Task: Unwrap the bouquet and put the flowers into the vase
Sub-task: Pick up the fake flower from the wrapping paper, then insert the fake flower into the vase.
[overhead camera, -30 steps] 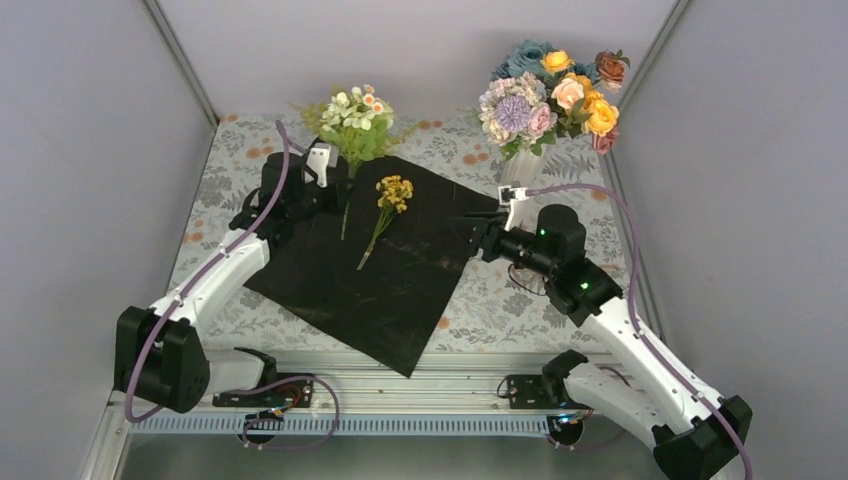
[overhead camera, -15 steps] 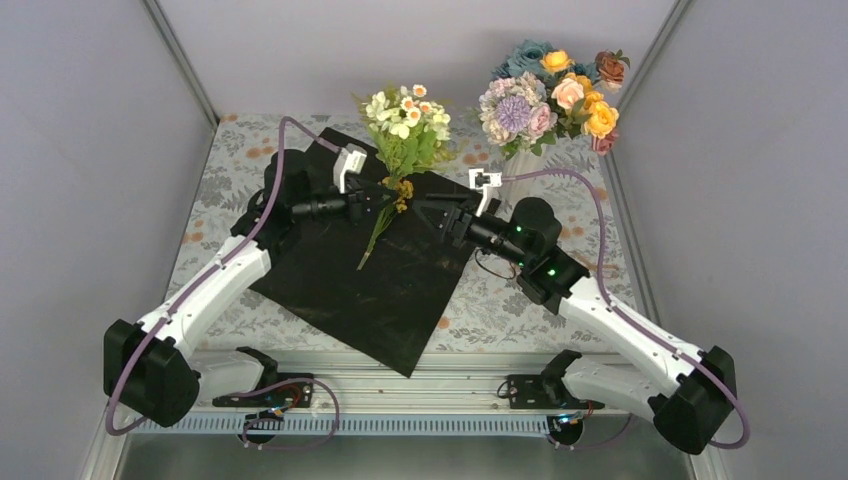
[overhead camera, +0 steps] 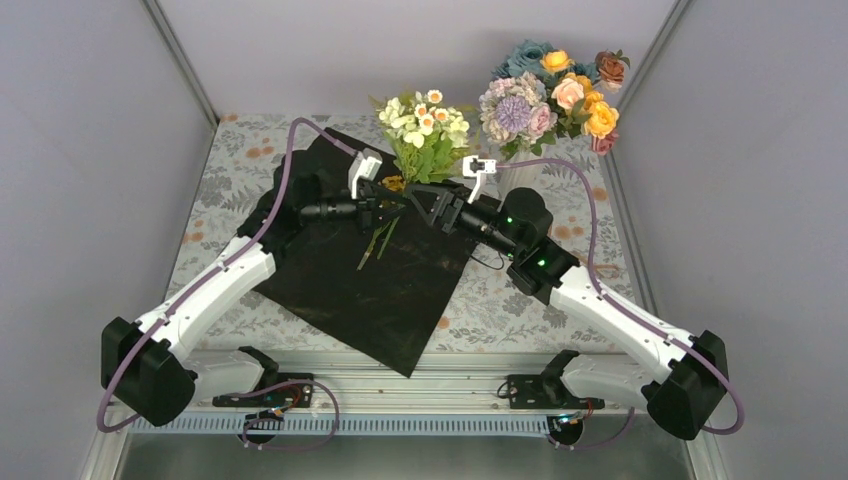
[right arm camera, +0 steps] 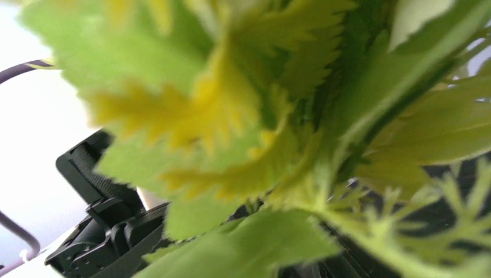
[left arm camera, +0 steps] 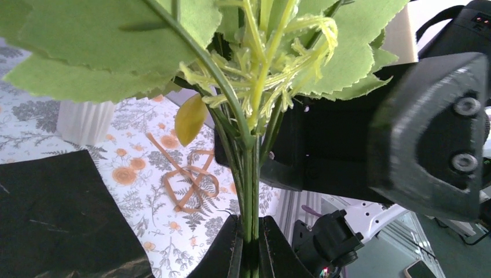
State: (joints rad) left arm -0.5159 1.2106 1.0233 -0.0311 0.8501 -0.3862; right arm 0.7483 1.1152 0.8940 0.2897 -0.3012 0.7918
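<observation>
My left gripper (overhead camera: 390,206) (left arm camera: 252,246) is shut on the green stems of a bunch of flowers (overhead camera: 425,125) with white and orange blooms, held upright above the black sheet (overhead camera: 370,290). The right gripper (overhead camera: 410,197) meets the bunch from the right, its jaws apart at the stems just above my left fingers. In the right wrist view blurred green leaves (right arm camera: 260,145) fill the picture and hide the fingers. A yellow sprig (overhead camera: 378,238) lies on the sheet below both grippers. The white ribbed vase (left arm camera: 84,121) stands at the back right, full of large blooms (overhead camera: 550,95).
A floral-print cloth (overhead camera: 520,300) covers the table. A tan loop of band (left arm camera: 185,176) lies on it beside the sheet. Grey walls close in the sides and back. The right arm's body (overhead camera: 540,255) reaches across in front of the vase.
The left arm carried the white-and-orange bunch rightward and higher, from the sheet's back left toward the middle. The right gripper swung left to meet it and narrowed a little.
</observation>
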